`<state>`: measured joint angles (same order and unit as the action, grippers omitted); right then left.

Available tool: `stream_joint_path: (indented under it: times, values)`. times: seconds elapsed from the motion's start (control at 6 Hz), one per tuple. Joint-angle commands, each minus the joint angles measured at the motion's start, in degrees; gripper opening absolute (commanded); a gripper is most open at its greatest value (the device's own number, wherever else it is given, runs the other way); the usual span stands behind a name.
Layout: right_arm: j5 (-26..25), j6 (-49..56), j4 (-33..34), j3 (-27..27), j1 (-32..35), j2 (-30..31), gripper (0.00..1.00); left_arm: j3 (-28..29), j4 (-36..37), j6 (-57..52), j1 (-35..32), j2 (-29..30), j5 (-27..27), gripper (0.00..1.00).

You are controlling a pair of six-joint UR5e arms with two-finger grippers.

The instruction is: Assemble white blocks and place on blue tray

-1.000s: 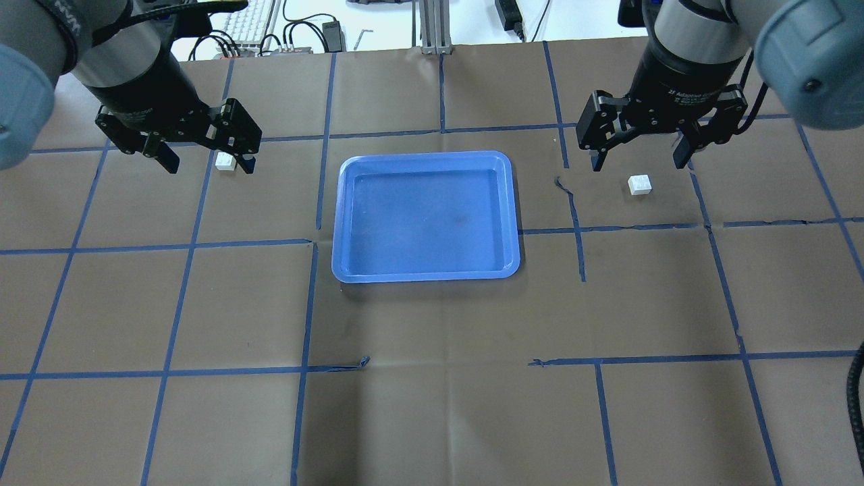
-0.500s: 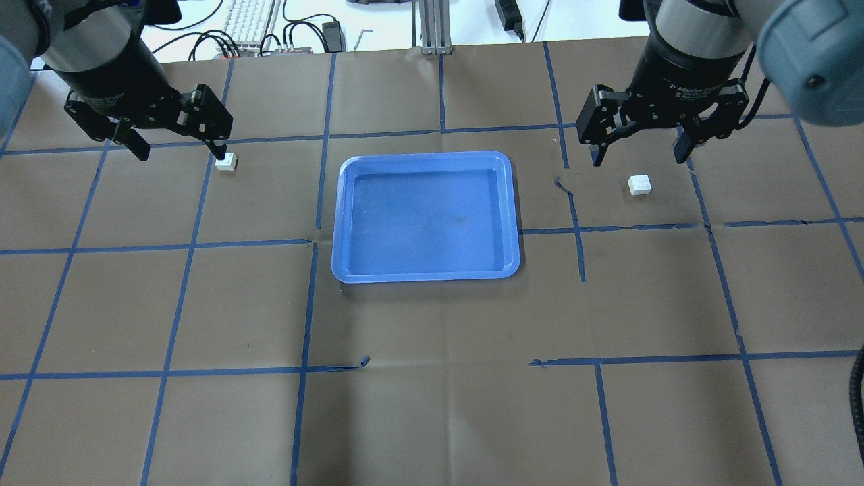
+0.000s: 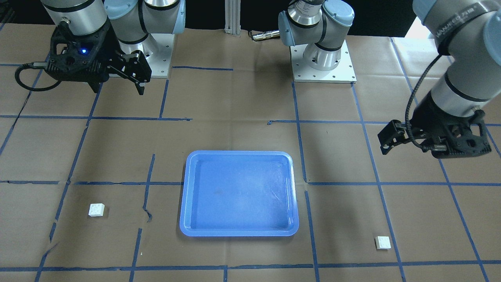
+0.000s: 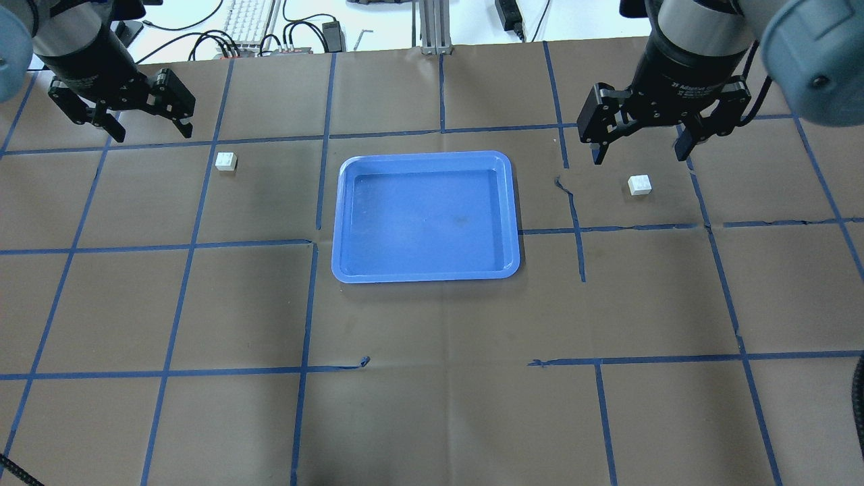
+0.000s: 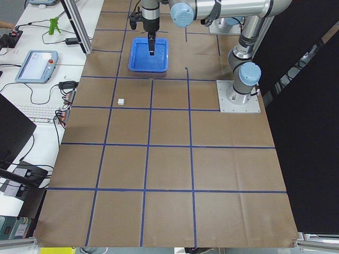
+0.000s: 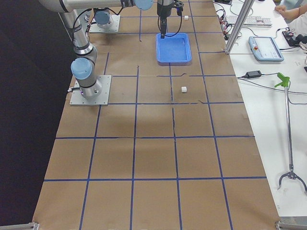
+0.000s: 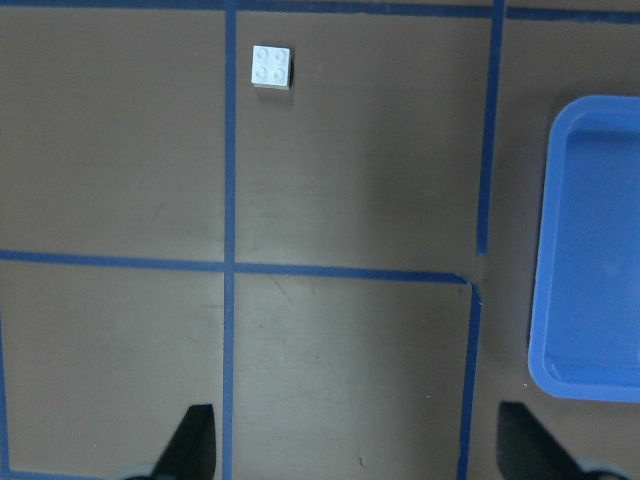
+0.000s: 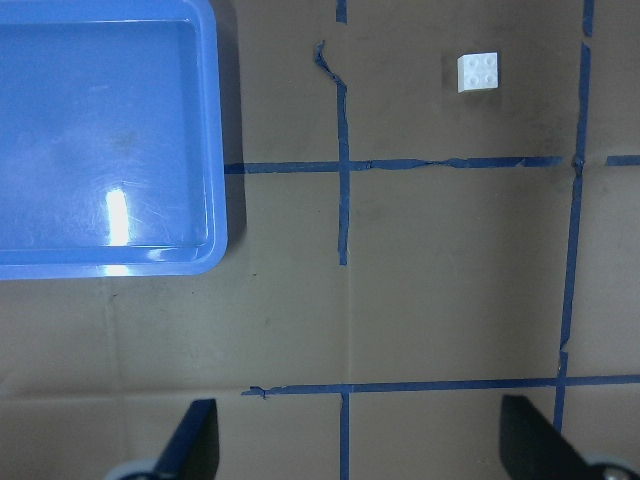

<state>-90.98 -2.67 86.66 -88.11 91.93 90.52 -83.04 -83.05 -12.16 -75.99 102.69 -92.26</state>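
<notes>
Evidently the left tool (image 4: pixel 152 131), jaws wide, has drawn left toward its white brick (image 4: pixel 226 161), still ungrasped; the right tool (image 4: pixel 639 156) hangs wide too.

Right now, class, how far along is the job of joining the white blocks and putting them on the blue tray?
Done: nothing yet. The blue tray is empty; the left block and right block lie apart on the table, either side of it. In hand: nothing; the left gripper and right gripper are open, above the table. Left: grasp both blocks, join them, set them on the tray.
</notes>
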Motion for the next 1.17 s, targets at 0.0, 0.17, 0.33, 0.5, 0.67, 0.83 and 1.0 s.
stream_joint_path:
  times: [0.0, 0.17, 0.33, 0.5, 0.67, 0.83, 1.0]
  values:
    - [0.11, 0.3, -0.09, -0.05, -0.09, 0.01, 1.0, 4.19, 1.92, -6.61, 1.72, 7.84, 0.06, 0.98]
    - [0.11, 1.26, 0.0, 0.04, -0.09, 0.01, 1.0, 4.55, 7.32, -8.65, 1.81, 11.7, 0.06, 0.98]
    - [0.11, 1.44, 0.0, -0.05, -0.09, 0.01, 1.0, 3.6, 14.25, -12.32, 2.07, 14.87, 0.06, 0.98]
    - [0.11, 1.44, -0.09, -0.05, 0.0, 0.01, 1.0, 3.07, 16.15, -13.23, 2.08, 17.08, 0.06, 0.98]
    - [0.11, 1.44, -0.09, -0.05, 0.0, 0.01, 1.0, 2.8, 18.6, -16.37, 2.16, 19.89, 0.06, 0.98]
    - [0.11, 2.14, 0.0, -0.05, 0.0, 0.01, 1.0, 1.32, 20.37, -16.75, 2.42, 22.09, -0.02, 0.98]
    - [0.11, 4.75, 0.08, -0.14, -0.09, 0.01, 1.0, -2.26, 24.21, -16.75, 2.43, 22.46, 0.15, 0.98]
